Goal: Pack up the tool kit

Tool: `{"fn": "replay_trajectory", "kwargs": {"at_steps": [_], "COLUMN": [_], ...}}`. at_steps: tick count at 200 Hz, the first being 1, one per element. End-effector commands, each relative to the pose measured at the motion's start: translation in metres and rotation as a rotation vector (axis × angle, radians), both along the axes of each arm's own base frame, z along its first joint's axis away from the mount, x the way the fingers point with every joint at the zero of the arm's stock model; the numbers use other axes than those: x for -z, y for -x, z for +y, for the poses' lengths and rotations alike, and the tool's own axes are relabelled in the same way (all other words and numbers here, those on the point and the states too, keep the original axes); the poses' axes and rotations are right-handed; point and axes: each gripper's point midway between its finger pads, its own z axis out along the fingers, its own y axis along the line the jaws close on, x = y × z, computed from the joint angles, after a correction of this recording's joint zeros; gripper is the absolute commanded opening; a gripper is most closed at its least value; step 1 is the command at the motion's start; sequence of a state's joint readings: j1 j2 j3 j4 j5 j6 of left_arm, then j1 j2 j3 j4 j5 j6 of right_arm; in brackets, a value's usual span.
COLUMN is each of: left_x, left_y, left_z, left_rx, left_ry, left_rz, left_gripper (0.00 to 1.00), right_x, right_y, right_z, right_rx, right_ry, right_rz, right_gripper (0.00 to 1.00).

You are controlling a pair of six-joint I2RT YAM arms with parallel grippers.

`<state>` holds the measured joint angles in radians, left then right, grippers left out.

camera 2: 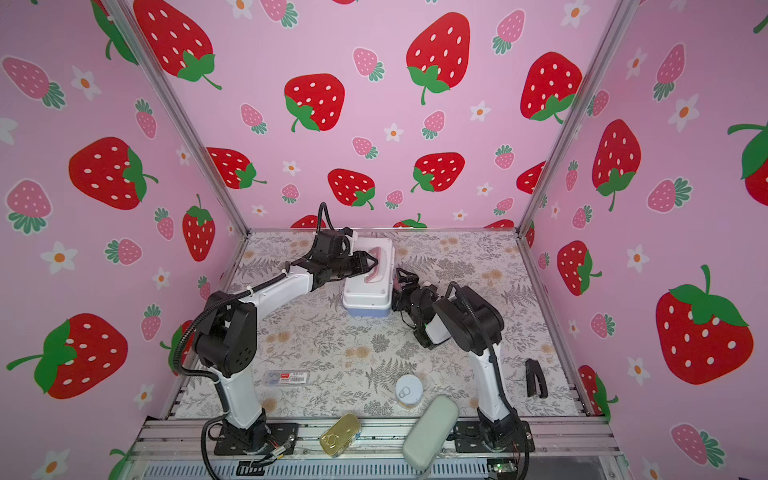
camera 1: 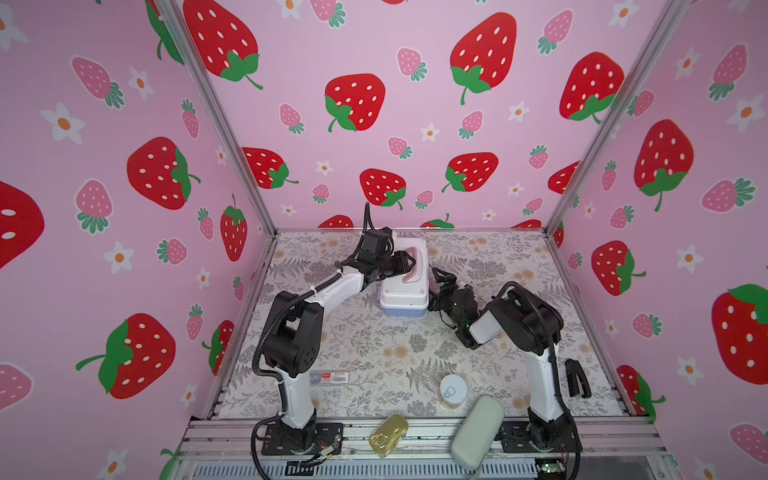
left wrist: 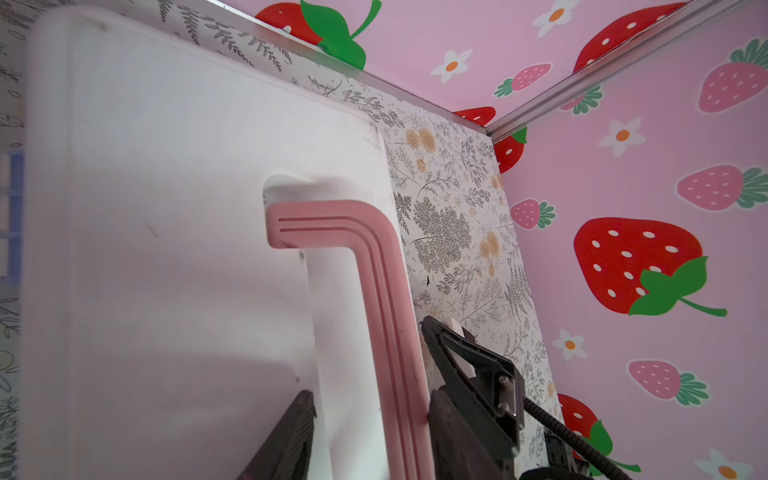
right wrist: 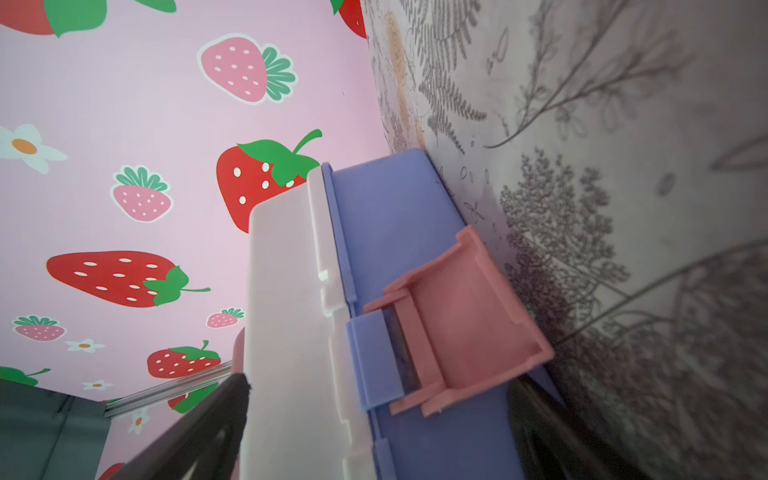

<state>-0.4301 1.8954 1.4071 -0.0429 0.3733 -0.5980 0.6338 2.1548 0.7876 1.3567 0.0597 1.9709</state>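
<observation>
Top views, kit: in both top views your tool kit [camera 1: 405,291] [camera 2: 369,291] sat with its lid down at the far middle of the tabletop [camera 1: 374,349].
Top views, arms: your left gripper [camera 1: 406,266] reached over the lid from the left. Your right gripper [camera 1: 437,280] was just beside the kit's right side.
Left wrist, fingers: the fingers [left wrist: 291,436] stood partly apart astride the pink handle [left wrist: 390,311], one touching it. You could not tell whether they gripped it.
Right wrist, fingers: the fingers [right wrist: 208,415] stood wide apart, and the pink latch [right wrist: 457,316] hung unfastened.

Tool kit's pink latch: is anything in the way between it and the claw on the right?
Nothing visible. The right gripper is open right at the tool kit, and the pink latch faces it with no other object between them.
</observation>
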Motion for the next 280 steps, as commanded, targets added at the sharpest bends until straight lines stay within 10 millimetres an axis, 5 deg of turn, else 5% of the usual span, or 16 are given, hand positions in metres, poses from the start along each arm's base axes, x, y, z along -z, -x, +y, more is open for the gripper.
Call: {"fn": "replay_trajectory", "kwargs": {"at_steps": [1,37,101,186,280], "left_x": [0.050,0.057,0.056,0.056,0.056], "left_y": [0.010,0.009,0.009,0.009,0.010], "left_z": [0.007,0.005,0.004,0.003,0.001], "left_rx": [-0.008,-0.007,-0.010,-0.012,-0.012], "left_ry": [-0.083,-0.071,-0.067,-0.055,-0.047], "left_rz": [0.135,0.157,0.162,0.166,0.172], "left_gripper": [0.49,0.48,0.48,0.48,0.48], "right_x": [0.008,-0.014,-0.043,-0.068,-0.085], "right_y": [-0.005,-0.015,-0.022,-0.017,-0.014], "right_z": [-0.012,-0.023,0.018,0.015,0.023], "right_rx": [-0.003,-0.041,-0.237,-0.234,-0.260], "right_ry": [0.017,0.153,0.257,0.349,0.303], "right_rz": [0.034,-0.072,-0.239,-0.339,-0.427], "right_gripper": [0.95,0.83,0.62,0.45,0.59]}}
